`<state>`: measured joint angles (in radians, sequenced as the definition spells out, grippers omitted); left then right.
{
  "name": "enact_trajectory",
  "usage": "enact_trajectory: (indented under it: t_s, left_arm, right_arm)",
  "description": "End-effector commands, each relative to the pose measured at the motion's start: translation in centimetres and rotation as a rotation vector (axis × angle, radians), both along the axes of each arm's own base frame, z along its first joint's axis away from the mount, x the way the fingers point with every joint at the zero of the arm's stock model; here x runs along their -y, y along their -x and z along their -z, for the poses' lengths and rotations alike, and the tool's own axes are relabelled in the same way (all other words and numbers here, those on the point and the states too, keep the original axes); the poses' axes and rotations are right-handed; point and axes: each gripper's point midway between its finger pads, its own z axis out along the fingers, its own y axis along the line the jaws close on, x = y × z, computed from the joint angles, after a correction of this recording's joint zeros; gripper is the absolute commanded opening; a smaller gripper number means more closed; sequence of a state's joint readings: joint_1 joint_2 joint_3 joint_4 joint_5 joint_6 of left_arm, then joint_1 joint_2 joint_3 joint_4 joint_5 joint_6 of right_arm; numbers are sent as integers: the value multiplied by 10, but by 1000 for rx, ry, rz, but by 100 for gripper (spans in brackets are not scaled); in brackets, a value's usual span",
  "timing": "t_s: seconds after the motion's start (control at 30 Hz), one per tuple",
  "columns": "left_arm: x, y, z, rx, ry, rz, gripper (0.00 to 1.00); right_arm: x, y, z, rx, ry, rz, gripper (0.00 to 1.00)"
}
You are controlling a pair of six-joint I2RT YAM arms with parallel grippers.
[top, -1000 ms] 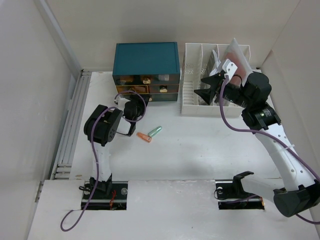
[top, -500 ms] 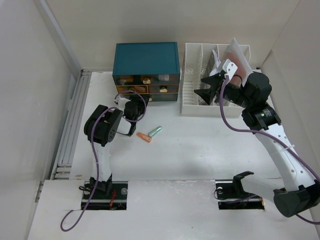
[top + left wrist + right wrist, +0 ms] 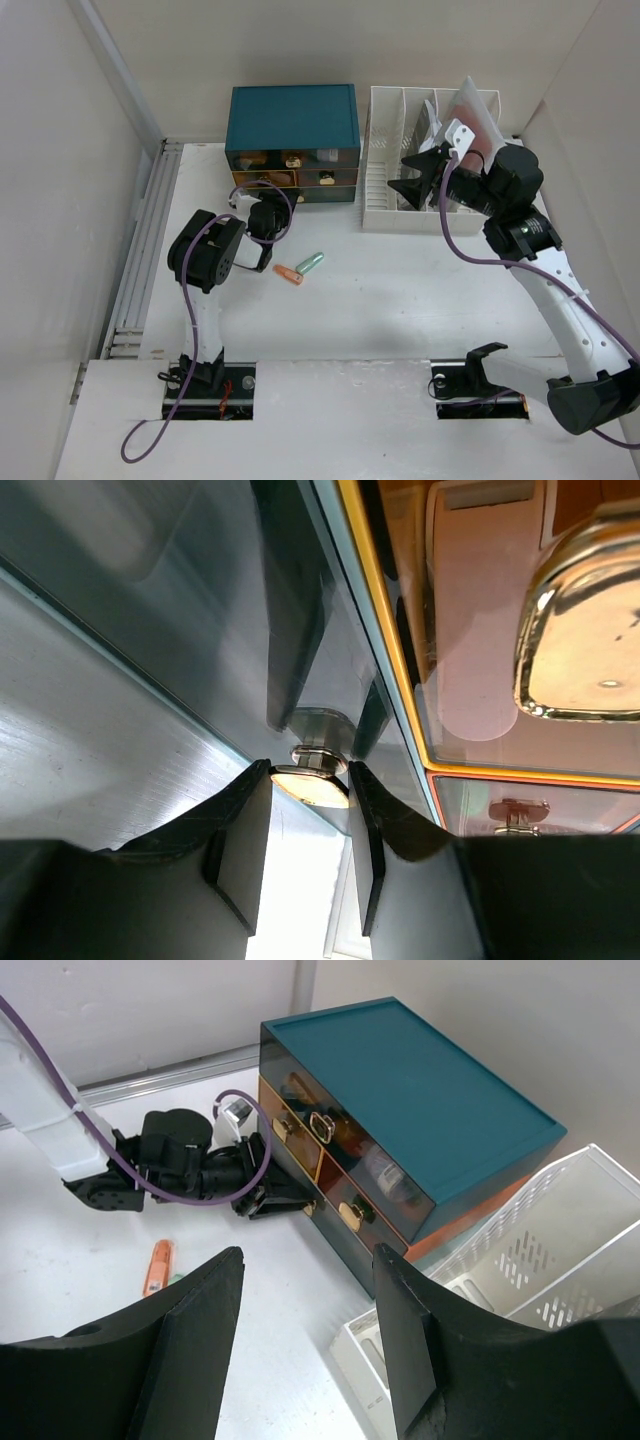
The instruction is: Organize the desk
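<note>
The desk (image 3: 400, 300) is a white tabletop. At its back stands a teal drawer cabinet (image 3: 292, 120). My left gripper (image 3: 263, 203) is at the cabinet's bottom drawer. In the left wrist view its fingers (image 3: 240, 830) press on both sides of the drawer's gold knob (image 3: 312, 786), so the left gripper (image 3: 310, 768) is shut on it. My right gripper (image 3: 408, 172) hangs open and empty over the front of the white file rack (image 3: 385, 150). The right wrist view shows the right gripper (image 3: 308, 1252) wide apart above the desk (image 3: 280, 1360).
An orange stick-like item (image 3: 288, 274) and a pale green one (image 3: 311, 262) lie together on the desk in front of the cabinet. Papers and a pinkish folder (image 3: 470, 115) stand in the file rack's right slots. Walls close in on both sides.
The left gripper's jaws have narrowed onto the drawer knob. Neither arm has shifted, and the right gripper stays open.
</note>
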<state>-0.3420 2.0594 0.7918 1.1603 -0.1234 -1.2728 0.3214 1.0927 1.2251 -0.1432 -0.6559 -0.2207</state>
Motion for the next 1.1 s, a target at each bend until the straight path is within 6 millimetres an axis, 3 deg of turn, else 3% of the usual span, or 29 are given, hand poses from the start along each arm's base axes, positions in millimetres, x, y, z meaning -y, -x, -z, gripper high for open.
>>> enact_trajectory:
  t_s: [0.0, 0.4, 0.47, 0.53, 0.57, 0.63, 0.7, 0.83, 1.03, 1.07]
  left_arm:
    - [-4, 1, -11, 17, -27, -4, 12]
    - [1, 53, -13, 11, -5, 49, 12]
    - [-1, 59, -10, -2, -1, 47, 15]
    - [2, 63, -9, -2, -1, 56, 24]
    - [2, 63, -9, -2, -1, 56, 38]
    - [1, 65, -6, -12, 5, 54, 52]
    - [2, 64, -13, 5, 20, 52, 75]
    - [0, 68, -19, 13, -12, 60, 91]
    - [-4, 69, -50, 85, -113, 74, 91]
    - [-3, 72, -63, 106, -117, 88, 90]
  right_arm:
    - [0, 7, -19, 82, -22, -27, 60]
    - [-3, 11, -14, 73, -19, -56, 60]
    - [-3, 11, -14, 73, -19, -56, 60]
    - [-3, 11, -14, 73, -19, -56, 60]
    - [-3, 11, -14, 73, -19, -56, 60]
    - [-4, 12, -14, 73, -18, -66, 60]
    - [-5, 12, -12, 73, -18, -66, 60]
    - [-6, 10, -9, 72, -11, -76, 60]
    - [-11, 7, 6, 66, 19, -109, 60]
    - [-10, 7, 6, 76, 25, -109, 60]
